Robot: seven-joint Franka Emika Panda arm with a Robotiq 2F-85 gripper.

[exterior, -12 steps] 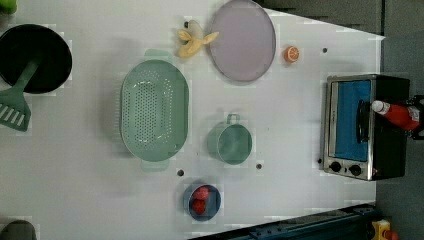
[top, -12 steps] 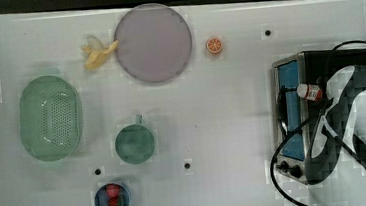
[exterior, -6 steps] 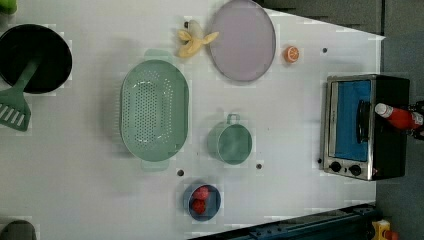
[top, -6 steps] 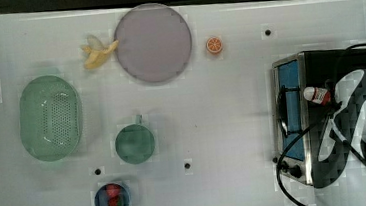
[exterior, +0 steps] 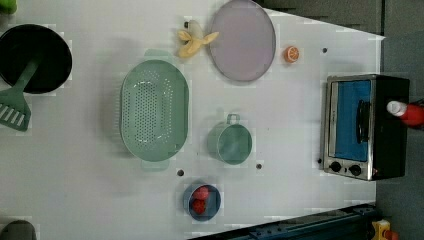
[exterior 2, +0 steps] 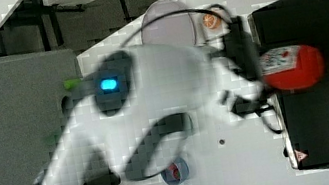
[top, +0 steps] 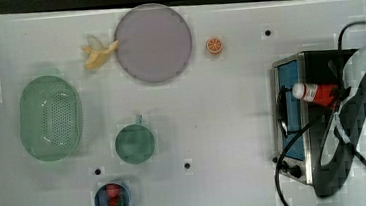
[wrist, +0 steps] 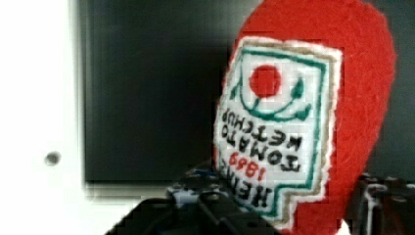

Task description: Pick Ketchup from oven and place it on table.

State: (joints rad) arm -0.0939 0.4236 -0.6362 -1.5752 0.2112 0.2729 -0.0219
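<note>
The Ketchup (top: 316,93), a red bottle with a white cap, hangs level over the black oven (top: 293,123), cap toward the top view's left. My gripper (top: 339,94) is shut on its rear half. In the wrist view the Ketchup label (wrist: 274,127) sits between the dark fingers (wrist: 210,208) above the oven's dark top (wrist: 147,98). The left view has the Ketchup (exterior: 409,113) over the far side of the oven (exterior: 365,125), whose glass door stands closed. In the right view my gripper (exterior 2: 251,78) holds the Ketchup (exterior 2: 295,66). The white table (top: 221,109) spreads to the top view's left.
On the table are a grey-lilac plate (top: 153,42), a banana (top: 97,52), an orange slice (top: 214,45), a green colander (top: 51,117), a green cup (top: 134,143) and a blue bowl of strawberries (top: 112,199). A black cable (top: 295,143) hangs across the oven front.
The arm has shifted over the oven, and the Ketchup has drifted slightly toward the left view's right while staying in the gripper.
</note>
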